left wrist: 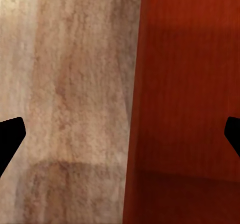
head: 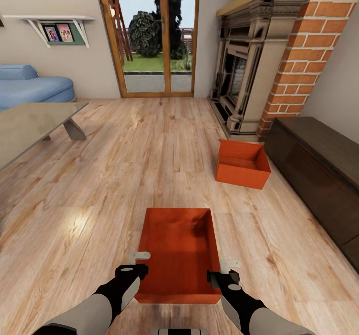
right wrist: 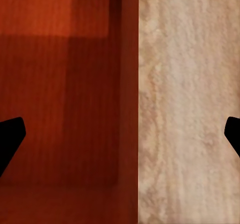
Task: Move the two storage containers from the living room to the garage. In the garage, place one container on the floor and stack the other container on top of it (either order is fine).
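- A light wood plank floor is seen across the living room, with a glossy sheen.
- A near orange-red container is set directly on it, open side up.
- A second orange-red container is placed farther off, near the brick fireplace and just beside a dark low cabinet.
- A glass-topped coffee table and a blue sofa are also carried by the floor.

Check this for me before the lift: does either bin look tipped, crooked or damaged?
Nothing damaged. The near storage container sits flat and square between the left gripper and right gripper. The far storage container lies skewed beside the fireplace.
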### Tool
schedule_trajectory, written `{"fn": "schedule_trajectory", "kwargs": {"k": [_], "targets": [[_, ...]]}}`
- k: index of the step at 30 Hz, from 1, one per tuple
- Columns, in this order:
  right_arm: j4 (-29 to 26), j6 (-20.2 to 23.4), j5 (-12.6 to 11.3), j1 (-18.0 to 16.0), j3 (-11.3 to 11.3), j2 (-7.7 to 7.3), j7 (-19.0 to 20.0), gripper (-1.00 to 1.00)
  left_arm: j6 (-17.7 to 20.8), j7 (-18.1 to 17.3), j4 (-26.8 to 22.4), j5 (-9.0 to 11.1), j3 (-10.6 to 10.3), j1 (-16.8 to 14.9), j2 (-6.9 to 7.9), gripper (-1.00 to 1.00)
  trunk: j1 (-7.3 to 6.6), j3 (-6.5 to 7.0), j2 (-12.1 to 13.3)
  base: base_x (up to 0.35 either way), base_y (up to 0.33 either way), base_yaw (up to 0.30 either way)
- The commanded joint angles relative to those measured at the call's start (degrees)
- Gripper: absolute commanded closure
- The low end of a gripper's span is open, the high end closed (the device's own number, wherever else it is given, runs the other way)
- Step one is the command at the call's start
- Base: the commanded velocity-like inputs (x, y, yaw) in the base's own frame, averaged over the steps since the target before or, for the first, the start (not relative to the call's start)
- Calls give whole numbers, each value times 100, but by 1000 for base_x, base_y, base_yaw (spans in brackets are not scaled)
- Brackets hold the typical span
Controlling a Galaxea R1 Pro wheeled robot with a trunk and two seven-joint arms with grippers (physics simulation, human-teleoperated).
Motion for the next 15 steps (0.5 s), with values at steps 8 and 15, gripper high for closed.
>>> {"fn": "schedule_trajectory", "kwargs": {"k": [8,15], "targets": [[6,-19,-15,-6,47,0,-34,-100,31,26,-10,60,-50,0,7,-100,109,-94,-202,0,0,0],[6,-20,-16,-4,51,0,-34,-100,31,26,-12,60,-51,0,3,-100,109,-94,-202,0,0,0]]}}
